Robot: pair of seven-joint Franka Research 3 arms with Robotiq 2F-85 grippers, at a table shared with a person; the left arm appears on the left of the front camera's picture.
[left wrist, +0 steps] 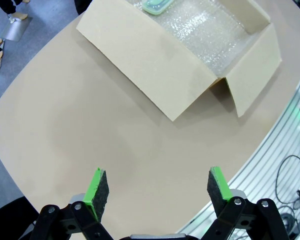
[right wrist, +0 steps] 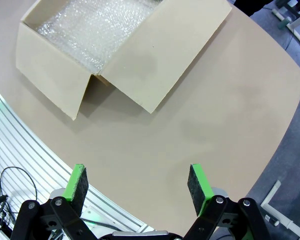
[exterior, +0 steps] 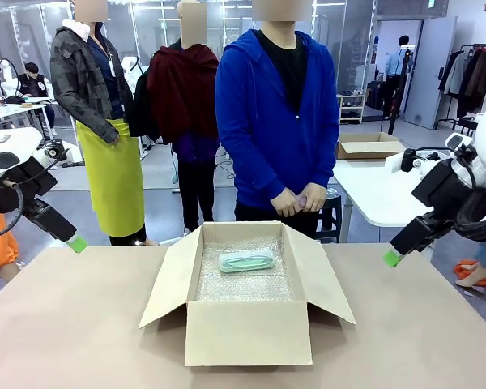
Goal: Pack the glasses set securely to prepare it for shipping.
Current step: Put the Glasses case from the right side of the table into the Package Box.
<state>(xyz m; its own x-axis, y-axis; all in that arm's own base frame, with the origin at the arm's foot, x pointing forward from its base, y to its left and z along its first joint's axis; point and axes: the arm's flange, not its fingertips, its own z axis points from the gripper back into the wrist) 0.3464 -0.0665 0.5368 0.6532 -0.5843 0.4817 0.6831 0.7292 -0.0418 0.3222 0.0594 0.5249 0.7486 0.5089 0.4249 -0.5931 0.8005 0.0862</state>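
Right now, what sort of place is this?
Probably an open lab or workshop floor: a white worktable behind the person, a spare box on it, a clothes rack far right.

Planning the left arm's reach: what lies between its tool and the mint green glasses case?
Left wrist view: beyond the left tool, bare tan tabletop, then the brown cardboard box's spread flap.

glasses case on bubble wrap inside open box, box at mid table, person behind it
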